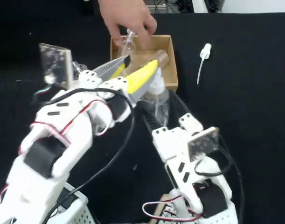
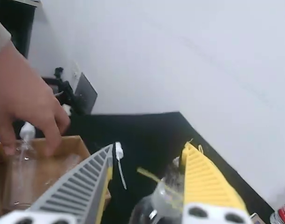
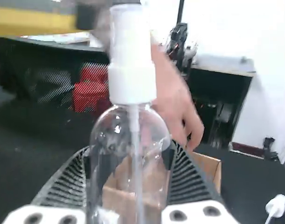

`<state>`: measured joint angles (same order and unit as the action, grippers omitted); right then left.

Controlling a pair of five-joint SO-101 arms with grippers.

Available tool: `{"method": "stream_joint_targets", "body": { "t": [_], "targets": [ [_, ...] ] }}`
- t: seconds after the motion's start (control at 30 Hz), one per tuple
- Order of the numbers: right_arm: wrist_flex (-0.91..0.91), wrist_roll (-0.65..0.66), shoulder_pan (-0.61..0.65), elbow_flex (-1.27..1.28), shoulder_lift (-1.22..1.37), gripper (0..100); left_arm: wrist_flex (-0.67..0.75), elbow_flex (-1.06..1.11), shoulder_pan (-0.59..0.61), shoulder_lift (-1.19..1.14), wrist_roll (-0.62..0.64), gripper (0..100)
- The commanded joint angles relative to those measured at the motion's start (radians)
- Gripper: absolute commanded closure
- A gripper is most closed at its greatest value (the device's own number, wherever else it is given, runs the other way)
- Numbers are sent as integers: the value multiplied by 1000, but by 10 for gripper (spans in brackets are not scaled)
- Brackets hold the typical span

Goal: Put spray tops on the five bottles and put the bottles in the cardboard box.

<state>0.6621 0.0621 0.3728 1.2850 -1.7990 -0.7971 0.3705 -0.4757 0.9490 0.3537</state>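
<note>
Two white, blocky arms, left (image 1: 63, 135) and right (image 1: 189, 154), are draped with black and red-and-white cables, the left end effector (image 1: 142, 61) being fitted with one grey and one yellow ribbed finger, the right end effector (image 1: 158, 101) with black ribbed ones.

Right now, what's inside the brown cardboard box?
The brown cardboard box holds a clear plastic bottle with a white spray top under a person's hand, and another clear bottle beside it. The left gripper covers its near part.
</note>
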Motion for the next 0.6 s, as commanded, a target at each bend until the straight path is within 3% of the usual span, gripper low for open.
{"method": "stream_joint_targets", "body": {
  "t": [0.0,0.27,0.57],
  "targets": [
    [6,-2,-43,-117,-87,988,-140,-116,59,77,-6,782],
    [21,-3,-157,-237,94,988,-262,-54,213,226,-6,783],
    [20,-3,-342,-384,297,988,-256,292,344,509,-14,780]
  ]
}}
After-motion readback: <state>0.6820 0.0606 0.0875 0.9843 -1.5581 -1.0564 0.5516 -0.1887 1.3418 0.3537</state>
